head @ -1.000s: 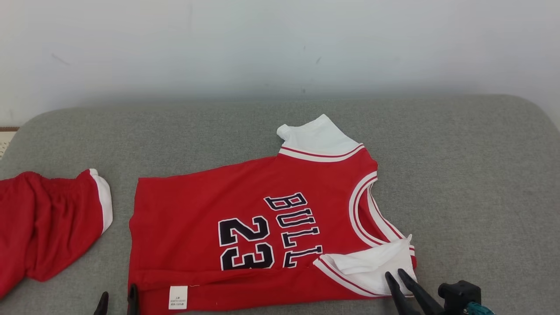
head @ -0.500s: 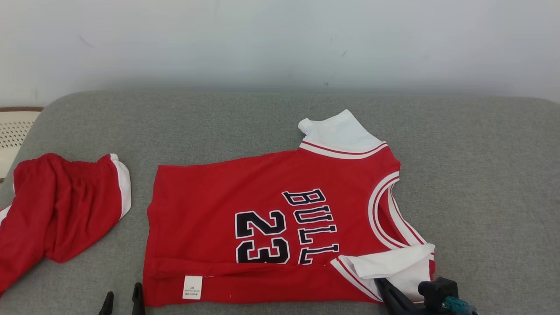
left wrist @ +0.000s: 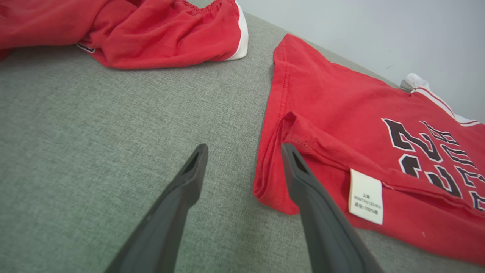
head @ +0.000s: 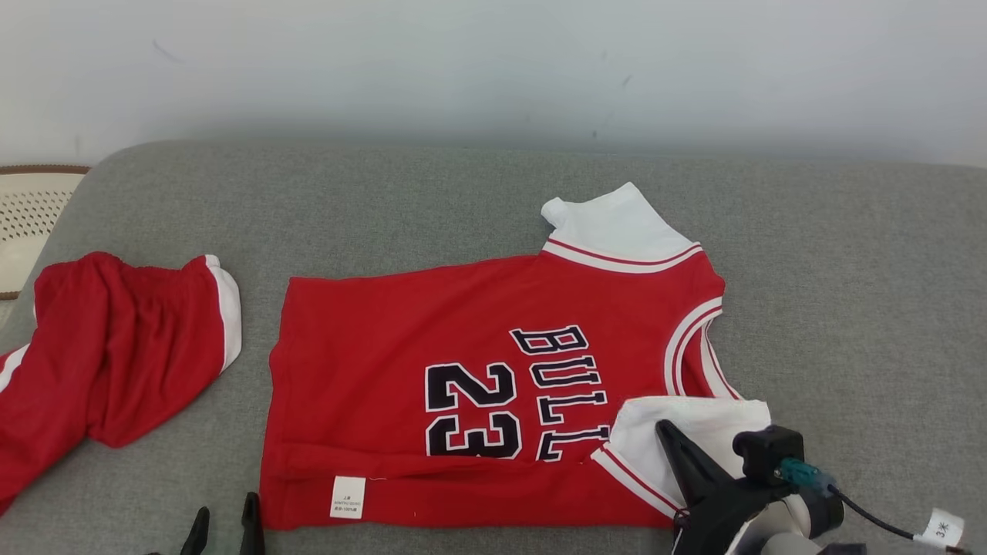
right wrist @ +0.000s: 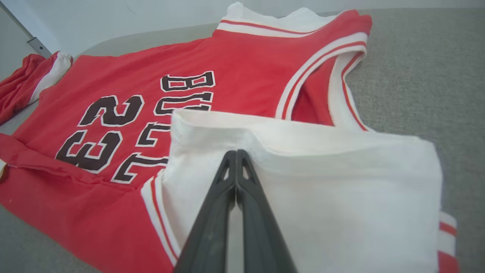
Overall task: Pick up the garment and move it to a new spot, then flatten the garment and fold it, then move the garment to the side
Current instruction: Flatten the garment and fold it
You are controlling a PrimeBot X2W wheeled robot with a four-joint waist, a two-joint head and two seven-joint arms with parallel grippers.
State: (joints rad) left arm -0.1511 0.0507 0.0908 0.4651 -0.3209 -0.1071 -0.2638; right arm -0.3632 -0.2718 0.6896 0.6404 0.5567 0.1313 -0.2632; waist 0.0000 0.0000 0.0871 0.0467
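Note:
The garment [head: 463,324] is a red jersey with black "23" print and white sleeves, lying flat on the grey cushion. My right gripper [head: 663,428] is over its near white sleeve [right wrist: 341,182]. In the right wrist view that gripper [right wrist: 235,152] is shut, its tips against the sleeve. My left gripper [head: 224,528] stands open at the jersey's lower left corner. In the left wrist view its [left wrist: 242,151] right finger lies over the folded hem [left wrist: 288,132] and its left finger over bare cushion. A white label [left wrist: 365,197] sits beside it.
Red shorts with white trim [head: 116,347] lie crumpled at the cushion's left end. A cream woven object [head: 31,216] shows past the left edge. A pale wall rises behind the grey cushion [head: 848,270]. A tagged cable [head: 941,529] trails from my right wrist.
The head camera has shifted, sliding the whole picture rightward. My right gripper has shut over the white sleeve, whose edge now lies closer to the lettering. The left gripper stays open.

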